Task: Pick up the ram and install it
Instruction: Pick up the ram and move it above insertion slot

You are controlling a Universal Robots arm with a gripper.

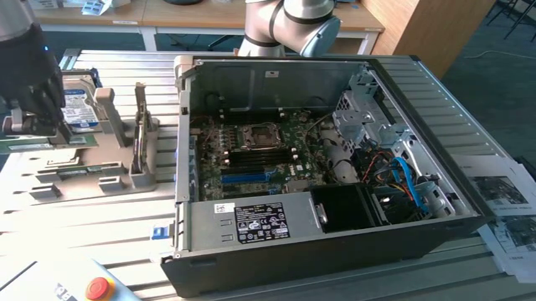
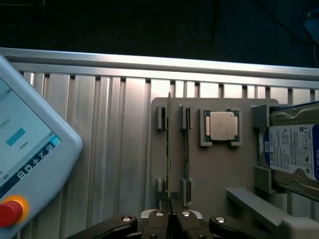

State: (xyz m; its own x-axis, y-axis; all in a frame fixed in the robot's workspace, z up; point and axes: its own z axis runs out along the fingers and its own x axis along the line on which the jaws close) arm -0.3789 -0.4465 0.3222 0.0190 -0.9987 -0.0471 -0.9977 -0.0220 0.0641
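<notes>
**Wrist view has the ram [image 2: 169, 149] nipped edge-on in the gripper [image 2: 172, 221]**

Wrist view shows the gripper's two dark fingers pressed together on one end of the ram. The green stick runs away from them as a thin line over the grey holder tray [image 2: 219, 169]. It passes just beside one pair of the tray's slot posts; it has cleared them. A second stick [image 2: 187, 149] stands on edge in the neighbouring pair of slots, near the held one and parallel to it. Beyond that stick the square silver processor chip [image 2: 222, 125] lies flat in its pocket, and further along the same side the hard drive [image 2: 291, 154] with its blue-white label leans in its own cradle. The tray sits on a ribbed aluminium table [image 2: 99, 149], where a teach pendant [image 2: 30, 149] with a red stop button [image 2: 10, 211] also lies.

From the exterior view, the gripper [image 1: 34, 135] hangs at the far left over the tray [image 1: 84, 175], with a strip of the green ram [image 1: 37, 146] showing beneath it. The hard drive [image 1: 80, 106] is just beside it and the second stick [image 1: 140, 125] stands in its slots nearer the camera. The open computer case [image 1: 335, 251] is well apart from the gripper, its motherboard [image 1: 251, 157] exposed
</notes>
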